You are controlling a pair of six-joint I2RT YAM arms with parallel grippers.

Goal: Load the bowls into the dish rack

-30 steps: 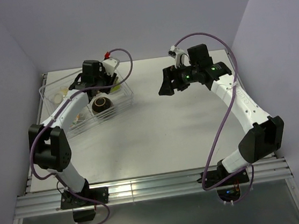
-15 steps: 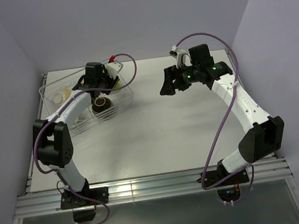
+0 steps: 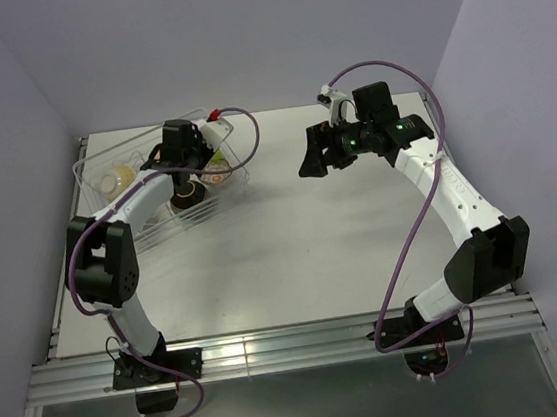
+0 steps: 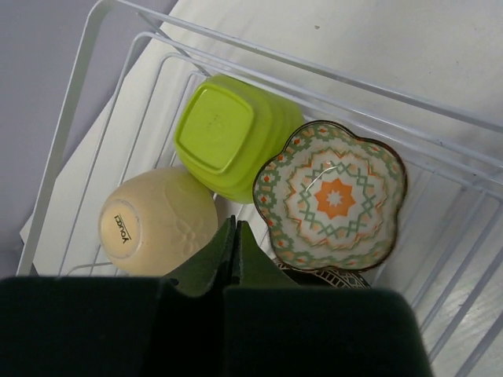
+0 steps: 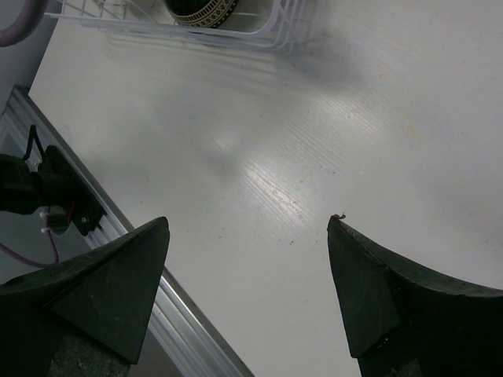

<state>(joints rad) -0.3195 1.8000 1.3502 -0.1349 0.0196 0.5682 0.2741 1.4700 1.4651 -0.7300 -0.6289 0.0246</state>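
The dish rack (image 3: 243,180) stands at the table's back left. In the left wrist view its wires (image 4: 69,102) hold an upturned lime-green bowl (image 4: 228,133), an upturned tan bowl (image 4: 157,224) and the scalloped patterned bowl (image 4: 330,192), which rests on the dark brown bowl (image 4: 330,276). My left gripper (image 4: 234,224) is shut and empty, hovering above these bowls; from above it (image 3: 190,156) is over the rack's far right part. The dark brown bowl (image 3: 187,195) shows below it. My right gripper (image 3: 311,154) is open and empty above the table, right of the rack.
The right wrist view shows bare table under the open right gripper (image 5: 247,228), the rack's near edge (image 5: 267,31) with the dark brown bowl (image 5: 200,9) at the top, and the table's metal rail (image 5: 157,314) at lower left.
My left gripper has moved right and down over the rack, and closed. The right arm has hardly moved.
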